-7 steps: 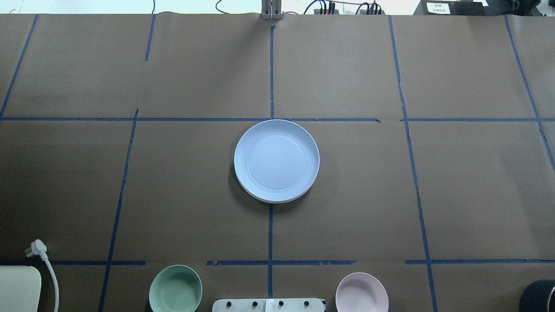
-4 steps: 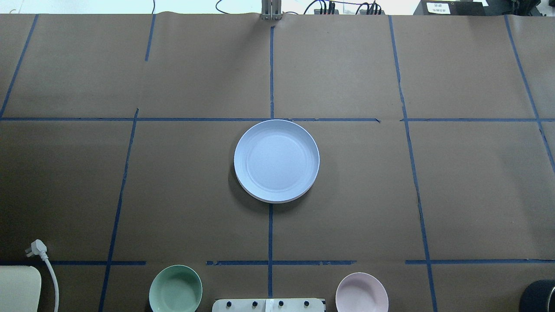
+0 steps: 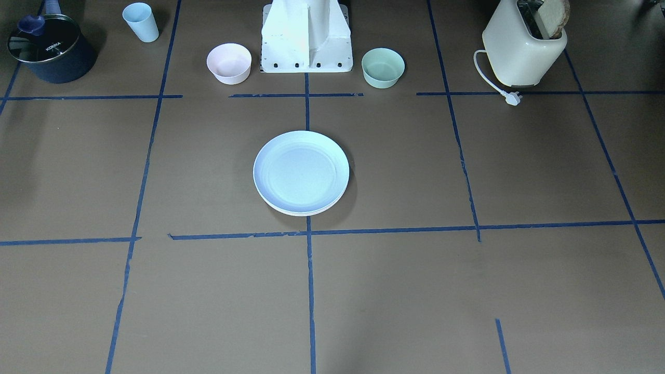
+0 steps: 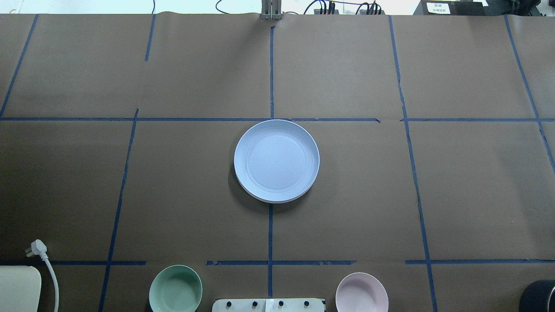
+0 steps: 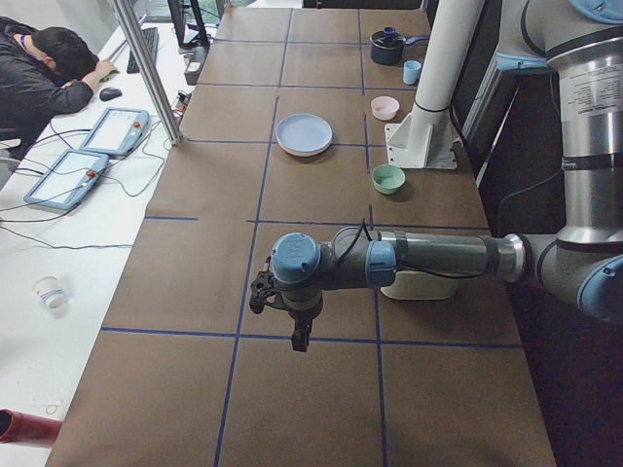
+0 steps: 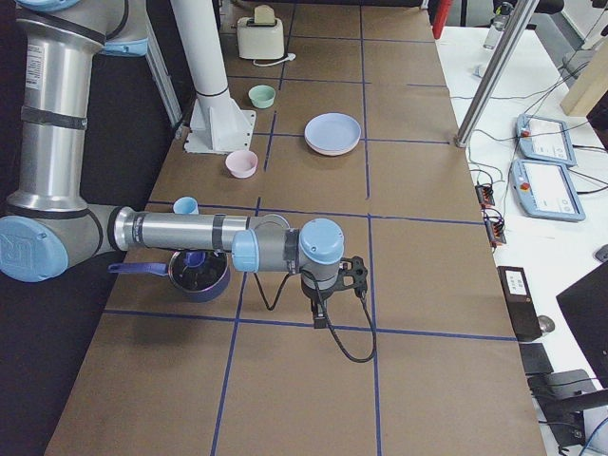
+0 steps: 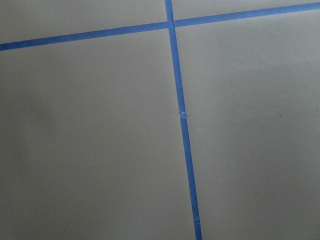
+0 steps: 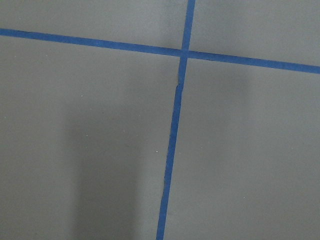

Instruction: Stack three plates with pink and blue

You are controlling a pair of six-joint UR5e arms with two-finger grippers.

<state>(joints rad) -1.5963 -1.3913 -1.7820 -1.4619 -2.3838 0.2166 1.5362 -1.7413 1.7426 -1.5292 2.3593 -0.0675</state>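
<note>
A light blue plate (image 4: 276, 160) lies on top of a stack at the table's middle; it also shows in the front view (image 3: 301, 171). A cream-white rim (image 3: 304, 213) shows just under it. I cannot make out a pink plate; it is hidden under the blue one or out of view. My left gripper (image 5: 299, 338) shows only in the left side view, far from the stack above bare paper. My right gripper (image 6: 321, 315) shows only in the right side view, also far from the stack. I cannot tell whether either is open or shut. Both wrist views show only paper and tape.
A small pink bowl (image 4: 361, 292) and a mint-green bowl (image 4: 175, 289) stand either side of the robot's base (image 3: 306, 36). A toaster (image 3: 524, 44), a dark pot (image 3: 49, 49) and a blue cup (image 3: 141, 22) stand along the robot's edge.
</note>
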